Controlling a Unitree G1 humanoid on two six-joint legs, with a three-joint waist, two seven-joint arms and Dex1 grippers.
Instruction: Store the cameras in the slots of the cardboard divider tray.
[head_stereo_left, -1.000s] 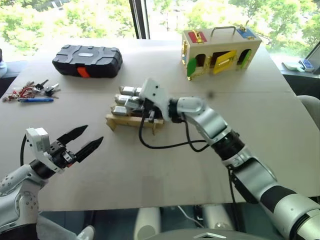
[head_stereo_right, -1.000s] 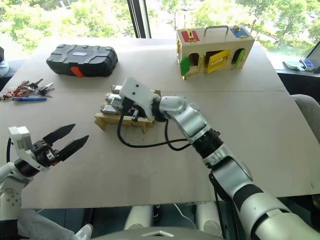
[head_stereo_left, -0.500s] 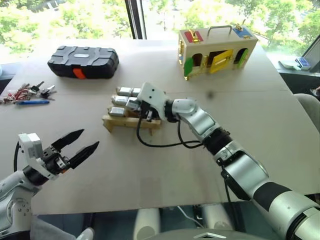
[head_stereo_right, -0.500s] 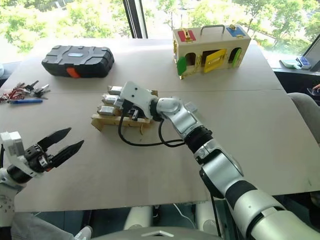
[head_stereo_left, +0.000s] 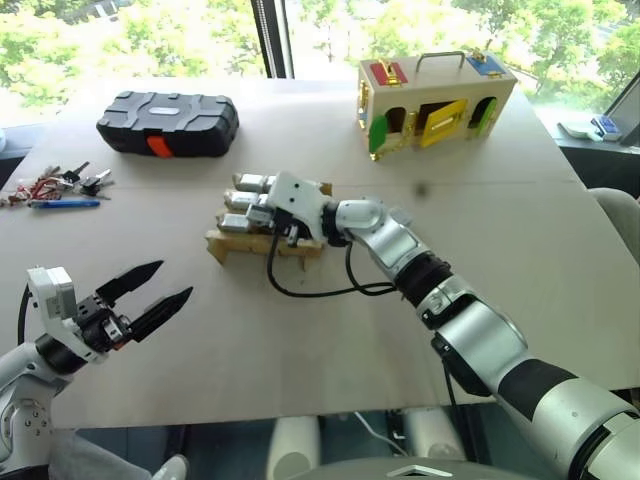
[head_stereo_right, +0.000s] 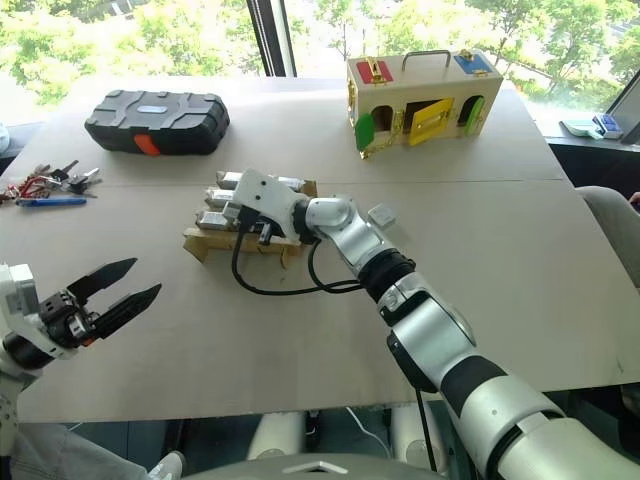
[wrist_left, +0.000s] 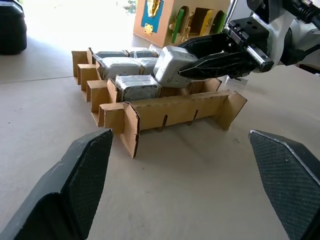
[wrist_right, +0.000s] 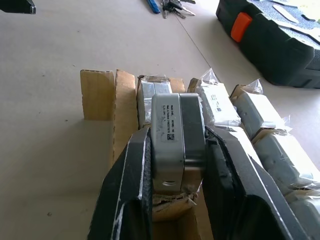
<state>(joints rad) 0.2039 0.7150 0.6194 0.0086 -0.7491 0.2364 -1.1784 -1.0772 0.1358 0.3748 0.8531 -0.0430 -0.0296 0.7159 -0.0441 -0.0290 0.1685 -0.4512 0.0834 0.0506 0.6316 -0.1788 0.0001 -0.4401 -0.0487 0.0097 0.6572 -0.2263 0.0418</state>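
Cardboard divider tray (wrist_left: 170, 107), item one: what has changed, asks the clerk.

I answer, left to right. Left pincer (head_stereo_left: 175, 280): released, fingers spread wide, nothing in it, hanging over the near left of the surface (head_stereo_left: 300, 340), well apart from the tray. Tray: mid-surface, several wrapped cameras (wrist_left: 120, 65) already lodged in its rear rows, front row holding one. Right pincer (wrist_left: 187, 62): clenched on one camera (wrist_right: 177, 145), pointing left across the tray. A second ago it rode higher; it has since sunk, so the camera now sits tilted at the slot mouths, just beside a stored one (wrist_left: 137, 86). Whether it touches the cardboard, I cannot tell.

And for the task?

Judgement: this camera is at the seating step. It wants straightening and pressing down before I let go. Empty slots remain.

Remaining stock on the surface and in the room?

Far left edge: bunch of keys (head_stereo_left: 60, 183) with a blue pen (head_stereo_left: 68, 203). Rear left: black case (head_stereo_left: 168, 120), orange latch, closed. Rear right: wooden box (head_stereo_left: 435, 92), coloured doors, wire handle. Surface: pale board, one seam running across behind the tray. Beyond: windows (head_stereo_left: 120, 35), sunlit green trees.
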